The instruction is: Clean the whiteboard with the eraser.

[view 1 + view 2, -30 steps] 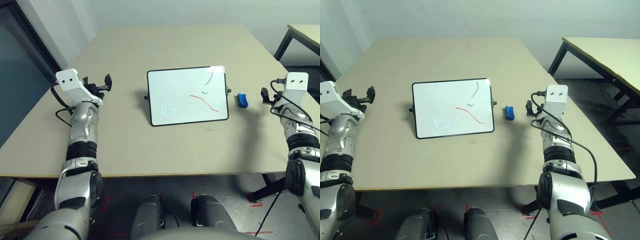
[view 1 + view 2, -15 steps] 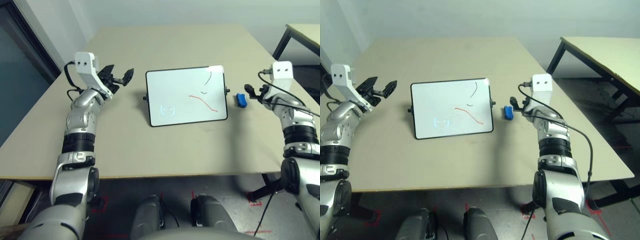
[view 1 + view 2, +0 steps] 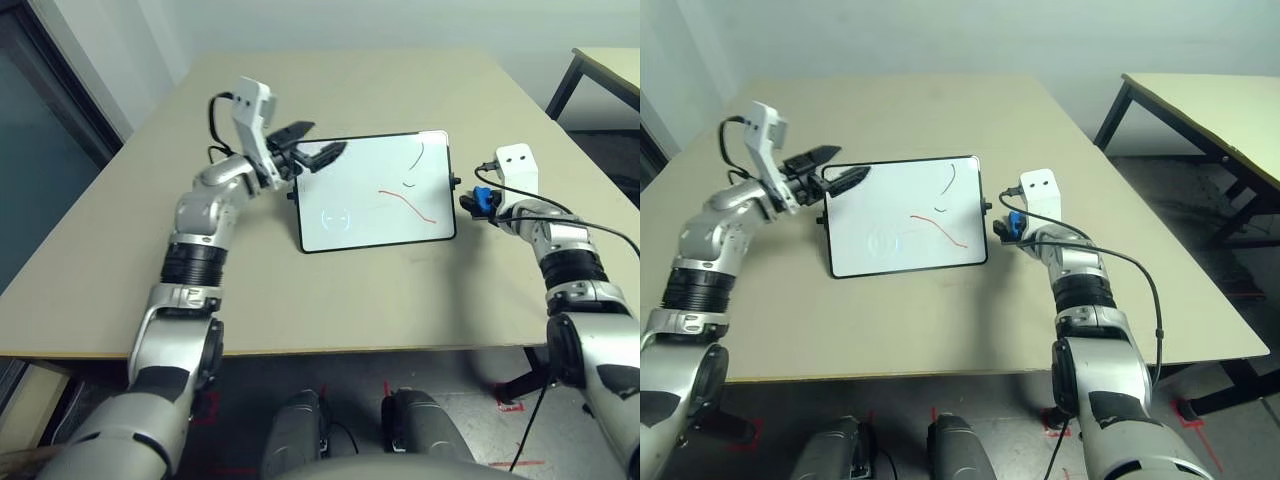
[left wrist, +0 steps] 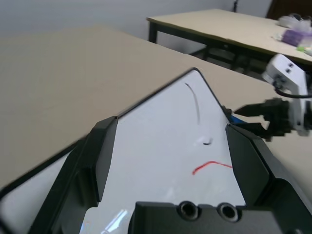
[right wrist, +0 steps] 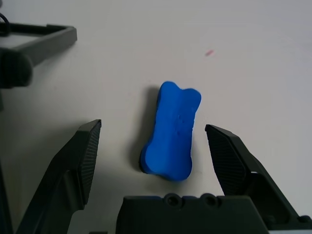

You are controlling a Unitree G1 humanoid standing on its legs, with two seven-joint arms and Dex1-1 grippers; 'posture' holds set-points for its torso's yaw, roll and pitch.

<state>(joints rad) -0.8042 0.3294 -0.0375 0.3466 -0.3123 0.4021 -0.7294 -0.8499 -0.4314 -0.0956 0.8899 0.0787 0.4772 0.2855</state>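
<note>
The whiteboard [image 3: 372, 216] stands tilted in the middle of the table, with a red line, black strokes and a faint blue circle on it. My left gripper [image 3: 312, 153] hovers open over the board's far left corner; the left wrist view looks between its fingers [image 4: 104, 141] onto the board [image 4: 161, 122]. The eraser [image 3: 485, 198], a small blue block, lies on the table just right of the board. My right gripper [image 5: 153, 130] is open and low around the eraser [image 5: 174, 127], one finger on each side, not touching it.
The tan table [image 3: 300, 290] has free room in front of and behind the board. A second table [image 3: 1205, 100] stands off to the right. A dark panel [image 3: 40, 150] runs along the left side.
My left arm has swung right from the table's left side to over the board's far left corner. My right gripper has moved left and now straddles the eraser.
</note>
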